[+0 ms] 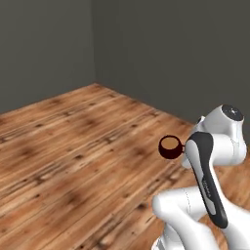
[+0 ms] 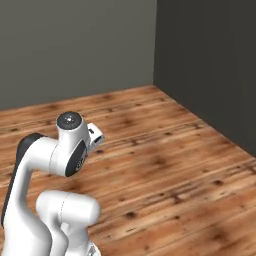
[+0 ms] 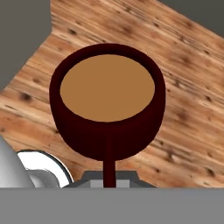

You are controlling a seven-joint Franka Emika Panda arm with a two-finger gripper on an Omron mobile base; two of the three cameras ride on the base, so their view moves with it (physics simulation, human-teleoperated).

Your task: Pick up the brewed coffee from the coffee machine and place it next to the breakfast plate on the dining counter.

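Transport step: the gripper [image 3: 109, 183] pinches the brewed coffee [image 3: 108, 105] by its 6 o'clock handle, above wooden floor [image 1: 73, 161]. Next, reach the dining counter, mug level.

We see a wooden plank floor [image 1: 73, 161] in warm brown with darker knots and streaks, its boards running diagonally across both base views and also showing in the hand view [image 3: 192, 109]. Behind it we note 2 plain dark grey walls [image 1: 161, 44], which meet in a vertical corner at the far edge of the floor; the corner line falls left of centre in the left base view and right of centre in the right base view [image 2: 155, 42].
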